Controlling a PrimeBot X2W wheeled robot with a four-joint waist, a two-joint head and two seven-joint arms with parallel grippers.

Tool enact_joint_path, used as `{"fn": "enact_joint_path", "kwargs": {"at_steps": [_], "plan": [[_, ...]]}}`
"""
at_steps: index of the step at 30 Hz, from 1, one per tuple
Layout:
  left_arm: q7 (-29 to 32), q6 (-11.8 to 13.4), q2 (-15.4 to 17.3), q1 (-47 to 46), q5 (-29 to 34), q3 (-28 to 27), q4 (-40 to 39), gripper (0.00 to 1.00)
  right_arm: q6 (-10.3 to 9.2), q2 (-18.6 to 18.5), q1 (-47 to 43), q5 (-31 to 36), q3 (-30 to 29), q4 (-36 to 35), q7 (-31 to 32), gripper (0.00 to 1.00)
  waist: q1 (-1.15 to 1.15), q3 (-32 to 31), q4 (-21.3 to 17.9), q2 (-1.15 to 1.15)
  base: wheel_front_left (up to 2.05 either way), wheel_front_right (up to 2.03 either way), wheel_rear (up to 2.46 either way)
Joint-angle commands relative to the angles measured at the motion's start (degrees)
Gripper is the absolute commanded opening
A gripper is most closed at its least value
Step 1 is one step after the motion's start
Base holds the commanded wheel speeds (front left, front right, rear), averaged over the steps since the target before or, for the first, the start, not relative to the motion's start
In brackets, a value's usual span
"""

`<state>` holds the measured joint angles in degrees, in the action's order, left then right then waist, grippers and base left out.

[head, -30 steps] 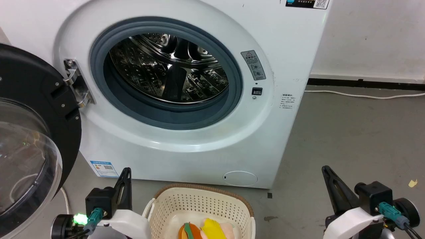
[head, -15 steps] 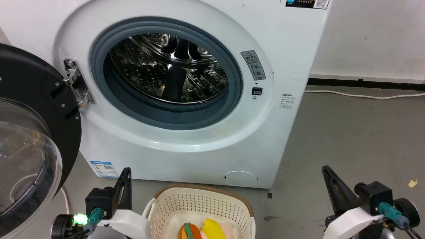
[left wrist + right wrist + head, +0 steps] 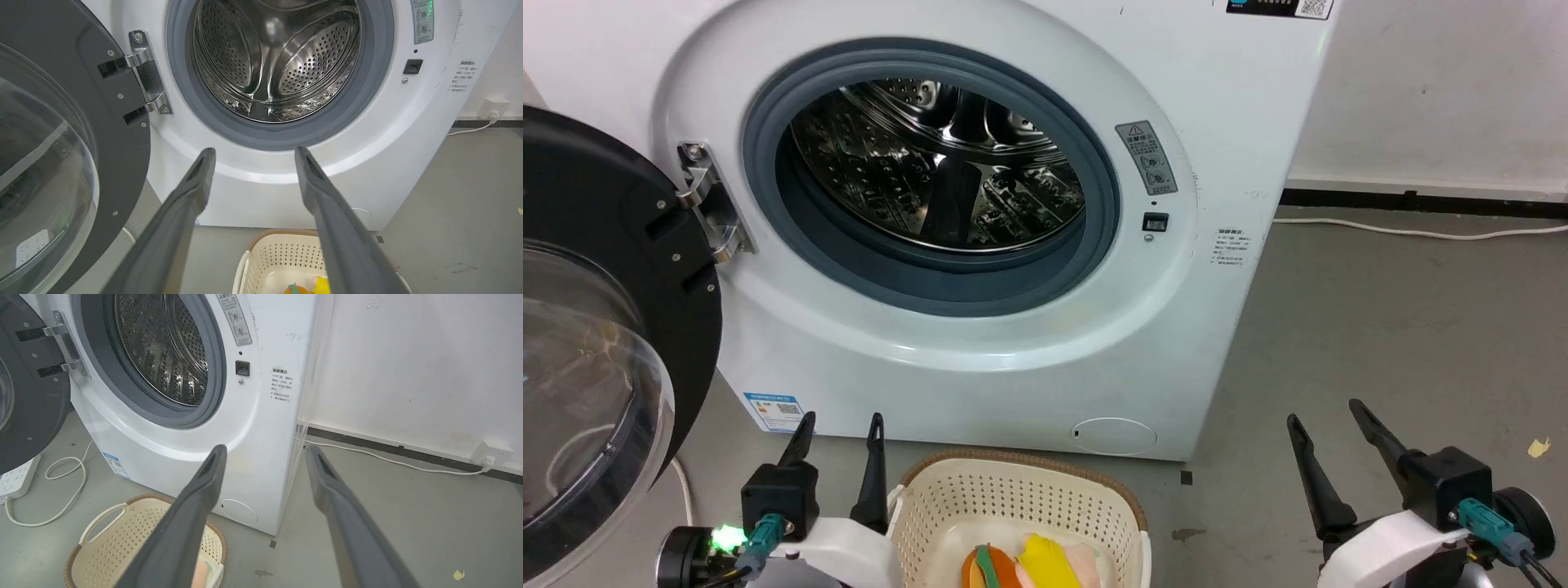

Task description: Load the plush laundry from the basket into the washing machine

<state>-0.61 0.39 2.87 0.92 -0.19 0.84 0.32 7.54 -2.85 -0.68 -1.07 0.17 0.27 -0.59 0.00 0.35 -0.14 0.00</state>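
Grey floor [image 3: 1380,327] runs under everything, with a white wall [image 3: 1437,82] behind.

The left gripper [image 3: 840,420] has its two dark fingers spread apart with nothing between them. They point up and forward at the washer [image 3: 1241,122], not down at the load. Its inner finger stands just beside the left rim of the basket [image 3: 1013,459], close to the handle. The right gripper [image 3: 1323,412] is also spread and empty, and it sits over bare floor, well apart from the basket on its right side.

The toys lie on the basket's bottom, below the left jaws and to their right — under their line of aim, not ahead of it. In the left wrist view only a scrap of orange and yellow shows at the bottom edge, beside the right-hand finger. By my reading the left arm is the nearer one, and it would have to tip down and swing inward over the rim to reach the toys.

The toys seem to lie side by side across the basket: an orange one with a green strip at the left, a yellow and pale pink one to its right. Their lower parts are cut off by the head view's edge, so I cannot give their full shapes. They look soft and squashy.

Beyond the basket the washer's door [image 3: 596,327] hangs wide open to the left, and the steel drum [image 3: 939,163] sits bare inside its grey seal [image 3: 768,204] — nothing loaded yet.
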Motion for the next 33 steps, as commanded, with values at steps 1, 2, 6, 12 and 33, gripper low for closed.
{"fn": "enact_joint_path", "kwargs": {"at_steps": [1,2,6,12,33], "plan": [[-0.5,0.2,0.0,-0.1,-0.3,0.3,0.2,1.00,0.00,0.0,0.1,-0.6,-0.1,-0.1,-0.6,1.00,0.00,0.1,-0.1,0.00,0.00,0.00,0.00],[-0.6,0.2,0.0,-0.2,-0.3,0.4,0.3,1.00,0.00,0.0,0.2,-0.7,-0.1,-0.1,-0.7,1.00,0.00,0.3,-0.1,0.00,0.00,0.00,0.00],[-1.1,0.2,0.0,-0.7,-0.4,0.9,0.7,1.00,-0.01,0.0,0.6,-1.2,-0.3,-0.2,-1.2,1.00,0.00,1.3,-0.5,0.00,0.00,0.00,0.00],[-1.8,0.0,0.2,-2.0,-0.3,1.9,1.9,1.00,-0.01,0.0,1.5,-2.1,-0.7,-0.6,-1.9,1.00,0.00,3.6,-1.3,0.00,0.00,0.00,0.00],[-0.2,-2.5,3.5,-10.5,-1.3,6.1,13.4,1.00,-0.02,0.0,5.7,-6.7,0.4,-2.4,-4.4,1.00,0.00,14.3,-7.1,0.00,0.00,0.00,0.00]]}}
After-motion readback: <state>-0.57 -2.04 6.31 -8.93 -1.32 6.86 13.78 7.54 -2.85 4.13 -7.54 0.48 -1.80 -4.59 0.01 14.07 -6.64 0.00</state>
